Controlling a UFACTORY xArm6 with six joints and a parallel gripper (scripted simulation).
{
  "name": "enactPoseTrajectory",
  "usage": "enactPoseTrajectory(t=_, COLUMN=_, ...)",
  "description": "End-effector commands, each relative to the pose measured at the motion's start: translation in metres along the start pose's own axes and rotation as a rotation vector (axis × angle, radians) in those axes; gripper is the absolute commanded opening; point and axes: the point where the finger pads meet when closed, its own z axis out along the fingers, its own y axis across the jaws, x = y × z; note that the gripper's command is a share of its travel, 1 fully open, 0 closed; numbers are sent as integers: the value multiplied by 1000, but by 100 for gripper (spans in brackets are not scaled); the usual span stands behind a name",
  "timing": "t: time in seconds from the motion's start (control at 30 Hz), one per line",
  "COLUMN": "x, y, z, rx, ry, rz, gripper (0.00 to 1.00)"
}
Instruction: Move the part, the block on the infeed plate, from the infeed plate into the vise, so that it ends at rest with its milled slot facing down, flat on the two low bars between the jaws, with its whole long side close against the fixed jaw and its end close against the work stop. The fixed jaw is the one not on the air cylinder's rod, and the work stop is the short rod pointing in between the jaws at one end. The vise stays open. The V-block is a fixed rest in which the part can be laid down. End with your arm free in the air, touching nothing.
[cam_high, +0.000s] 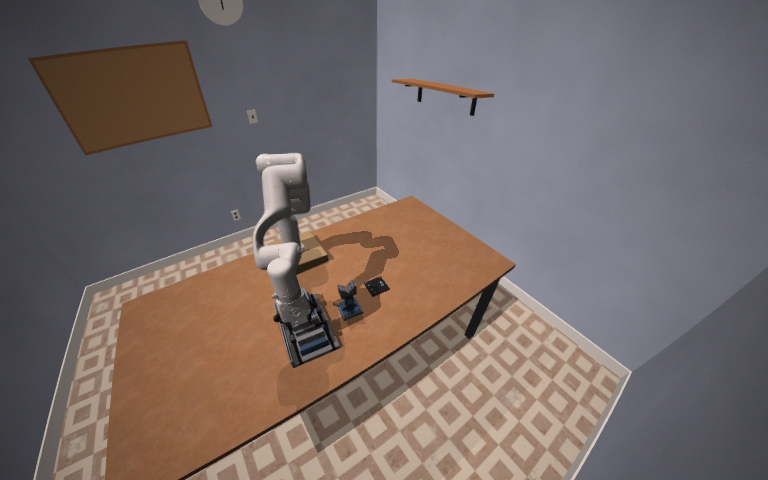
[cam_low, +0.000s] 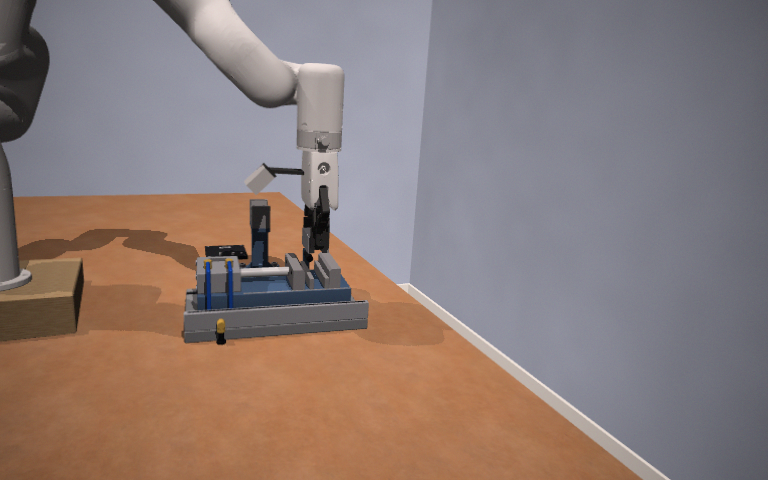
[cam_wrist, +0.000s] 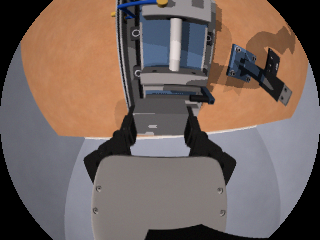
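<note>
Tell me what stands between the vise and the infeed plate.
The V-block stands between the vise and the infeed plate, seen in the top view.

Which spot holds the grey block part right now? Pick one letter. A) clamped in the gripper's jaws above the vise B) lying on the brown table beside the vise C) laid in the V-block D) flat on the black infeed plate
A: the grey block part sits between the jaws of the gripper, hanging just above the gap of the grey and blue vise, while the black infeed plate lies bare.
</note>
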Motion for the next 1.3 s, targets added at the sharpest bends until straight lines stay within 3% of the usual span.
enactPoseTrajectory(t=0.0, x=-1, y=0, z=-2, rx=1, ry=-5, rz=0, gripper=0)
enactPoseTrajectory(t=1.27, x=-2, y=0, z=8, rx=1, ry=-5, rz=0, gripper=0)
